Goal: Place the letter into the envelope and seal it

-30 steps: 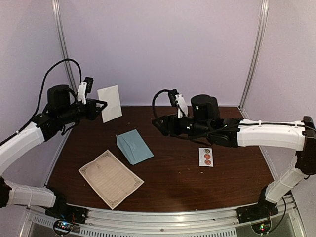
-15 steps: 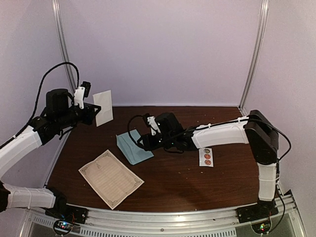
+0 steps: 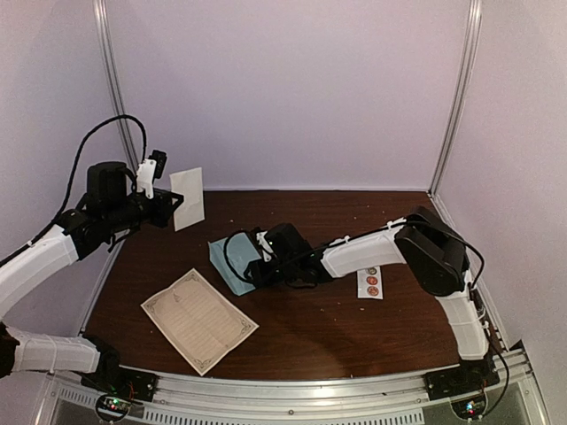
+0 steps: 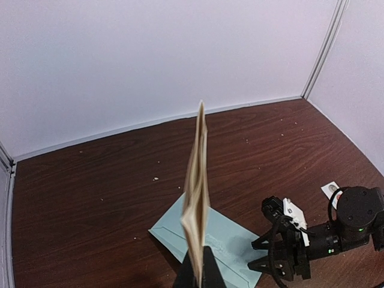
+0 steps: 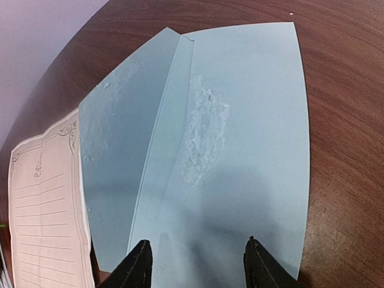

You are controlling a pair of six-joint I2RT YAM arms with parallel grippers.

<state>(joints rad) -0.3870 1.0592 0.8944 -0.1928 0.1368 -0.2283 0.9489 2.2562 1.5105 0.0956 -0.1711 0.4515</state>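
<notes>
Right gripper is low over the envelope, jaws spread, one fingertip on each side of a span of blue paper. It grasps nothing.

Envelope lies flat on the table. One long crease runs across it, with a rough blistered patch on each side of the crease.

Letter lies flat, face up, near-left of the envelope. In the right wrist view its bordered edge sits just beside the envelope's left edge.

Left gripper is raised up-left of the envelope, clamped on a folded paper held upright. That paper is edge-on in the left wrist view.

Sticker strip is right of the envelope, well apart.
</notes>
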